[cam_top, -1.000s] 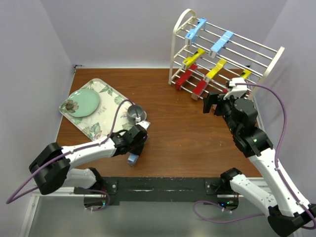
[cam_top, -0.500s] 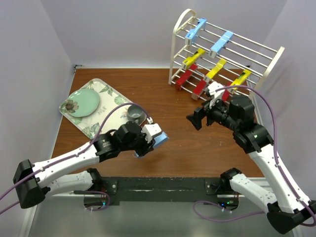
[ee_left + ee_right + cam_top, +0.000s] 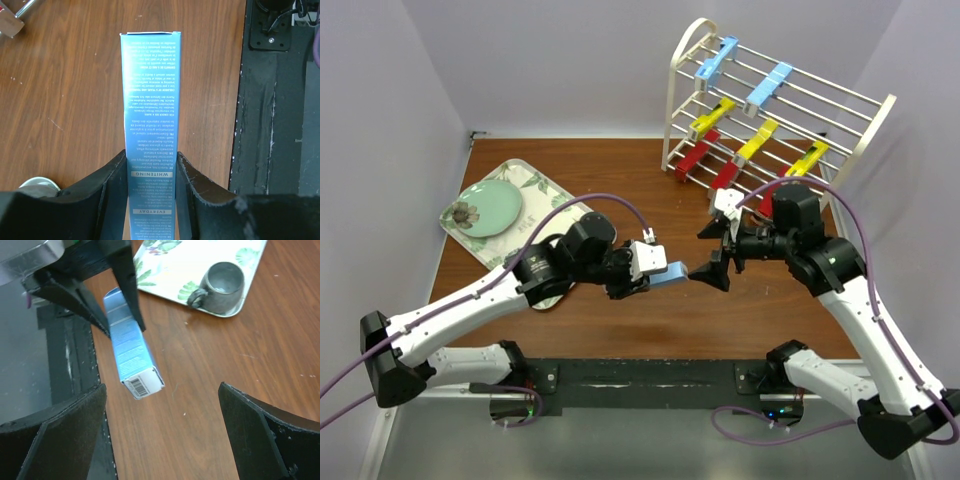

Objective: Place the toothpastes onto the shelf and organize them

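One handover in hand, apparently. Clamped in left pincer (image 3: 642, 268): light-blue toothpaste box (image 3: 129, 347), up off counter (image 3: 650, 190), barcode end toward right pincer (image 3: 712, 253), spread wide, just short of it. Next: close right on free end, release left, carry to shelf (image 3: 865, 130). Long, slim, uncrushed.

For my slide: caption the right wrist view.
Left hand holds a light blue toothpaste box toward the open right hand.
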Available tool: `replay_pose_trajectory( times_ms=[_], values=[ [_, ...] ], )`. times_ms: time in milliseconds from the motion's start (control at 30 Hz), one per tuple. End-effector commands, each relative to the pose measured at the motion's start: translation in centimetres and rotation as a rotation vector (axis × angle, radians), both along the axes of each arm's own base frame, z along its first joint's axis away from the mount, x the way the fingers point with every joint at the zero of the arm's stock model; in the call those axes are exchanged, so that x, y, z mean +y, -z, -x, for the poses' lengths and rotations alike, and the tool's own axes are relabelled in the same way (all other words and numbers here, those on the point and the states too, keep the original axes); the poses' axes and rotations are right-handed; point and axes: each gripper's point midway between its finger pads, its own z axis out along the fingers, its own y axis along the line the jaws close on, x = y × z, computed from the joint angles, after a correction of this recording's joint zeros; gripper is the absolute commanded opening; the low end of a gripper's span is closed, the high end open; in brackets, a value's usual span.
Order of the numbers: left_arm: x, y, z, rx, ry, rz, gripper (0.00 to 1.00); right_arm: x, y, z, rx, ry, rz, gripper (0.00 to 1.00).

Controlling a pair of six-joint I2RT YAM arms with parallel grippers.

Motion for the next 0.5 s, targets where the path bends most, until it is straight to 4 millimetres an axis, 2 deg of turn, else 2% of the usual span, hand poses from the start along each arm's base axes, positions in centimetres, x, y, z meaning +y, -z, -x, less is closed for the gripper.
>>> replay_pose_trajectory(
  times_ms=[0, 267, 467],
  values=[
    [-1.0, -2.7, -0.1, -0.056, 0.062, 0.036, 0.32, 0.9, -0.4, 1.4, -0.013, -0.115, 0.004, 0.97],
    [-1.3, -2.6, -0.9, -0.071, 0.042, 0.027, 0.31, 3.2, 1.3, 1.7, 0.01, -0.179, 0.055, 0.94],
    [-1.3, -2.8, -1.1, -0.075, 0.033, 0.032, 0.31, 4.8, 2.7, 2.0, 0.029, -0.217, 0.104, 0.87]
  ],
)
